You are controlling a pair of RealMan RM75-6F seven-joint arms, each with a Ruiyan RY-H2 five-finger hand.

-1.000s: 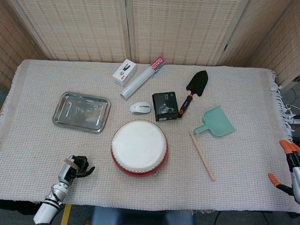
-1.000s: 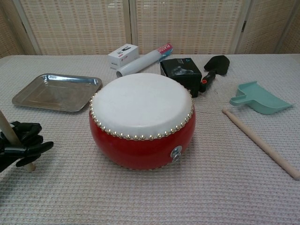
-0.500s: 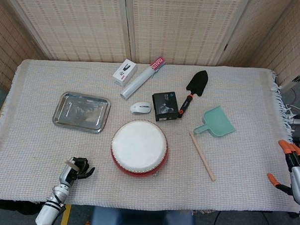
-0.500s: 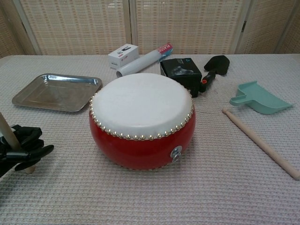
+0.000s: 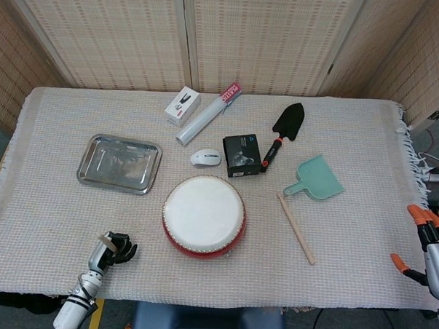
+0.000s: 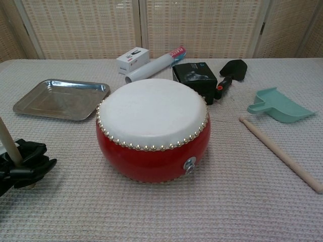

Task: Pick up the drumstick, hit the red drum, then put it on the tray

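we're gripping one drumstick (image 6: 8, 144) upright in the left hand (image 6: 22, 164), fingers wrapped round its shaft, low beside the red drum (image 6: 152, 131), probably readying a swing. right hand (image 5: 429, 246) is idling at the table edge, fingers apart, holding nothing. tray (image 5: 120, 162) is waiting behind.

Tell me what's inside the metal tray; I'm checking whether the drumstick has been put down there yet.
Nothing lies in the metal tray; its whole floor shows. The left hand grips one drumstick; another drumstick lies right of the red drum.
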